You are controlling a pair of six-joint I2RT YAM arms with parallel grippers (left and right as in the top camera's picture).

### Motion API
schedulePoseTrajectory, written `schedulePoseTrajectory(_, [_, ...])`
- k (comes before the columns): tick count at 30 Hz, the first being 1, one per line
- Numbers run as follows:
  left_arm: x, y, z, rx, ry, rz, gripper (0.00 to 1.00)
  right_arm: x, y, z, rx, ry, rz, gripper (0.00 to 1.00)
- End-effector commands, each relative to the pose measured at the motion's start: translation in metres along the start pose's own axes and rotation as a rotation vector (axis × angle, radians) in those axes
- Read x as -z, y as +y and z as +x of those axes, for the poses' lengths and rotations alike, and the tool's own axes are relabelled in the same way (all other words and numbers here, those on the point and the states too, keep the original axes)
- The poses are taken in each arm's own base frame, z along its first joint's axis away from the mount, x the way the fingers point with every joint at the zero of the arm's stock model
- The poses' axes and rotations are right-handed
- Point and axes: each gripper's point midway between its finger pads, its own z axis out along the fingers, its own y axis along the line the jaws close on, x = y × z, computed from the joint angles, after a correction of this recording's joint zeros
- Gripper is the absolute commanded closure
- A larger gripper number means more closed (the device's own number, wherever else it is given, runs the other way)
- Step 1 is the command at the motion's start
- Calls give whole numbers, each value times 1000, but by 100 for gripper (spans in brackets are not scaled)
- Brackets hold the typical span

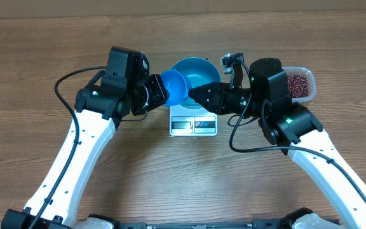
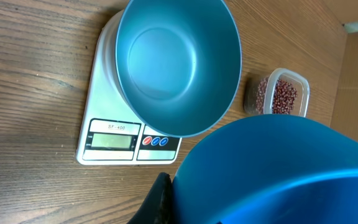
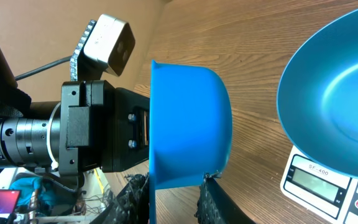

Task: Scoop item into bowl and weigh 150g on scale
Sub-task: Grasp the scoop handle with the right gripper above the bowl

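Progress: nothing weighed yet, as far as you can see.

- Bowl (image 1: pixel 202 67): sits on the scale (image 1: pixel 194 125), centred over the platform. In the left wrist view its inside is bare blue, with not one bean in it.
- Beans (image 1: pixel 297 86): all in the clear tub (image 1: pixel 311 79), which stands on the table (image 1: pixel 170 178) off the right side of the scale, apart from it.
- Scoop (image 1: pixel 175 87): in the air at the bowl's left rim, between the two arms. No beans show in it from overhead.
- Left gripper (image 1: pixel 156 92): jaws clamped down, with the scoop at its tip. You can take it as carrying the scoop by the cup's rim, with the handle pointing to the right gripper.
- Right gripper (image 1: pixel 196 95): nosed up against the scoop from the other side. In its own camera the fingers sit on either side of the cup's lower edge, partly apart. They do not pinch it yet, only bracket it.
- Scale display: lit strip visible, digits too small to read.

Done: the bowl is placed on the scale and the scoop is off the table.
Left: get the scoop to the tub, which lies on the right arm's side, then load beans, tip them into the bowl and repeat until the target shows. This looks like a hand-over between the arms, but that is a judgement.
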Motion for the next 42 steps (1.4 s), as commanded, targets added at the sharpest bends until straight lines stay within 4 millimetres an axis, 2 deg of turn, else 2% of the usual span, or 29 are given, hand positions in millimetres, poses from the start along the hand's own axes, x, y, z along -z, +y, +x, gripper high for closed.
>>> schedulePoseTrajectory(1, [2, -9, 1, -36, 5, 27, 96, 2, 11, -9, 17, -17, -21, 73])
schedulePoseTrajectory(12, [2, -8, 2, -33, 10, 23, 96, 2, 11, -9, 16, -16, -20, 78])
schedulePoseTrajectory(30, [2, -9, 1, -16, 7, 28, 96, 2, 11, -10, -3, -20, -23, 80])
schedulePoseTrajectory(34, [2, -10, 2, -5, 11, 33, 96, 3, 13, -13, -10, -30, -30, 86])
schedulePoseTrajectory(37, [2, -10, 2, -5, 11, 33, 96, 3, 14, -13, -22, -32, -32, 96])
schedulePoseTrajectory(39, [2, -10, 2, -5, 11, 32, 96, 3, 14, -13, -22, -32, -32, 96])
schedulePoseTrajectory(41, [2, -10, 2, -6, 11, 33, 91, 3, 14, -13, -22, -32, -32, 96])
schedulePoseTrajectory(42, [2, -10, 2, -6, 11, 33, 84, 3, 14, -13, -22, -32, -32, 96])
